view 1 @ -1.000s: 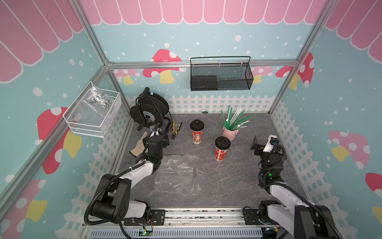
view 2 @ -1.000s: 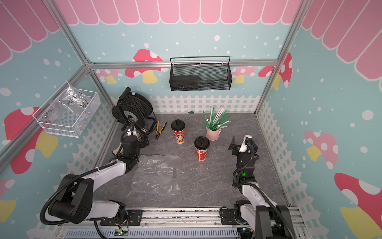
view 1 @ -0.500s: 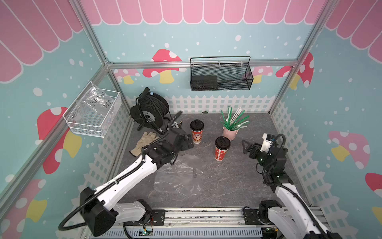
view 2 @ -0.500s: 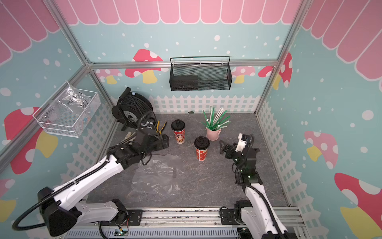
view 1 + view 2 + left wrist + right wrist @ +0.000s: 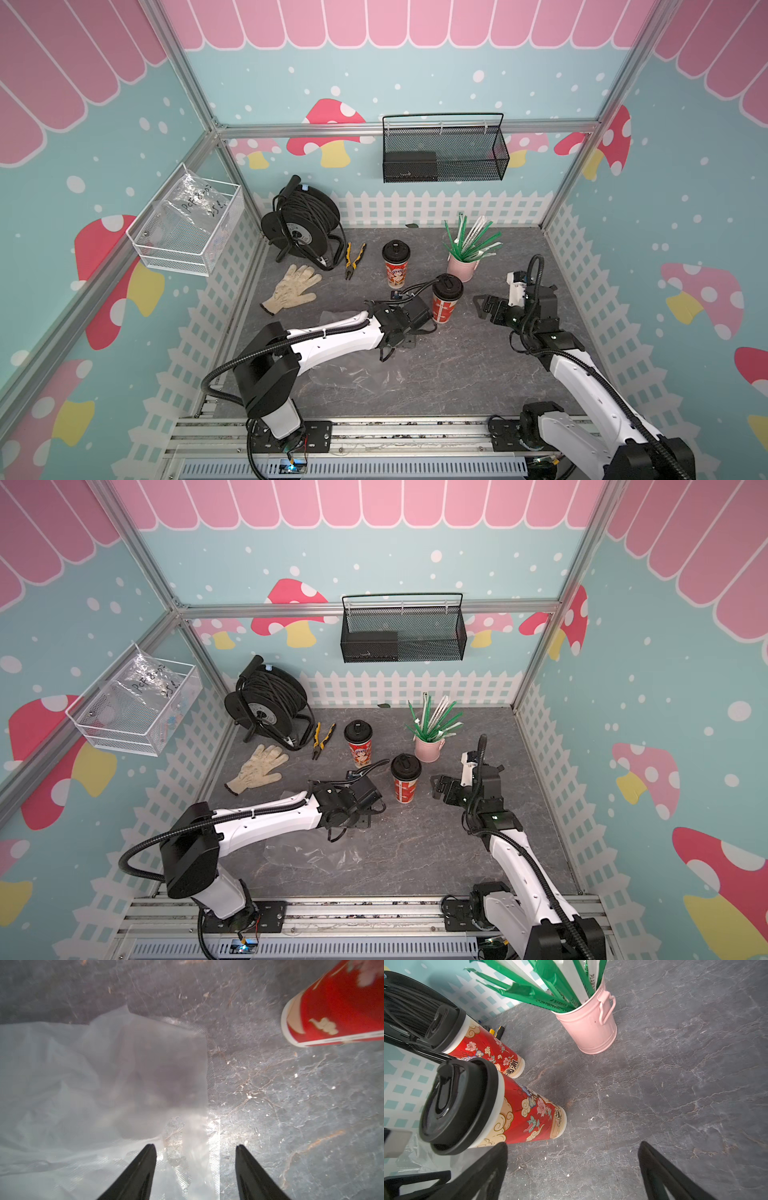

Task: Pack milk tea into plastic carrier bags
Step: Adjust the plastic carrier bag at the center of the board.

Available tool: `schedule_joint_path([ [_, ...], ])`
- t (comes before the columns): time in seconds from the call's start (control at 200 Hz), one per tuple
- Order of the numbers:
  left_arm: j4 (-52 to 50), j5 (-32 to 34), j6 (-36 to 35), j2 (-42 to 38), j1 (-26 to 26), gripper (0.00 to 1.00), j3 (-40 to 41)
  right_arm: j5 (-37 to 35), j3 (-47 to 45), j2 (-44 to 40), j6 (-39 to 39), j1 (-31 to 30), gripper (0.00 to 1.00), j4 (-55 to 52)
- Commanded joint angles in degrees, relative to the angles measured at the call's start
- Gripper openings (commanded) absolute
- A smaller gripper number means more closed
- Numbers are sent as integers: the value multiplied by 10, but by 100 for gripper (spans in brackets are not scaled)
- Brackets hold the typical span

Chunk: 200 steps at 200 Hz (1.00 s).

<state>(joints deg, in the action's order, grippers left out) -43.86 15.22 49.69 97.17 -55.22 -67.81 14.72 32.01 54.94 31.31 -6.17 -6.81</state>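
we see left hand (image 5: 195,1145) half-open over bag (image 5: 83,1084) edge | right hand (image 5: 572,1144) wide, empty, near red cup (image 5: 445,301) | cartoon cup (image 5: 395,266) farther back (both upright on tabletop (image 5: 457,374), outside bag)

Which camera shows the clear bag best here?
Left wrist: the bag fills half the frame, its sealed edge plain. In both top views the bag is a faint crinkled sheet, partly under the left arm. The right wrist view catches only a sliver.
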Motion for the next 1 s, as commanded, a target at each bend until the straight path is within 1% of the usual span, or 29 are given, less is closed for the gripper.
schedule_joint_path([
  [0.0, 17, -11, 26, 22, -1, 50, -12, 7, -20, -3, -5, -4, 100, -2],
  [0.085, 21, -17, 33, 43, 4, 50, -8, 12, -23, 0, -4, -5, 100, 0],
  [0.195, 47, -33, 32, 52, 6, 57, 2, 15, -25, 1, -4, -5, 99, 4],
  [0.3, 47, -32, 30, 67, 9, 57, 1, 17, -27, 2, -4, -4, 100, 7],
  [0.375, 49, -32, 29, 74, 14, 50, 4, 20, -31, 0, -2, -5, 99, 11],
  [0.445, 50, -33, 27, 75, 16, 35, 3, 20, -34, 1, -2, -5, 100, 13],
  [0.565, 52, -36, 22, 70, 18, 23, 1, 24, -37, 3, 2, -4, 100, 17],
  [0.68, 45, -40, 16, 52, 24, 4, 3, 36, -35, -1, 3, -5, 100, 16],
  [0.71, 40, -39, 14, 44, 26, 0, 4, 41, -34, -5, 3, -4, 100, 17],
  [0.871, 17, -34, -3, -43, 43, 0, 18, 73, -32, -31, 8, -13, 100, 18],
  [0.921, 11, -35, -9, -78, 50, 0, 24, 82, -27, -40, 9, -27, 100, 18],
  [0.996, 8, -46, -18, -137, 66, 0, 34, 82, -14, -50, 18, -64, 100, 19],
])
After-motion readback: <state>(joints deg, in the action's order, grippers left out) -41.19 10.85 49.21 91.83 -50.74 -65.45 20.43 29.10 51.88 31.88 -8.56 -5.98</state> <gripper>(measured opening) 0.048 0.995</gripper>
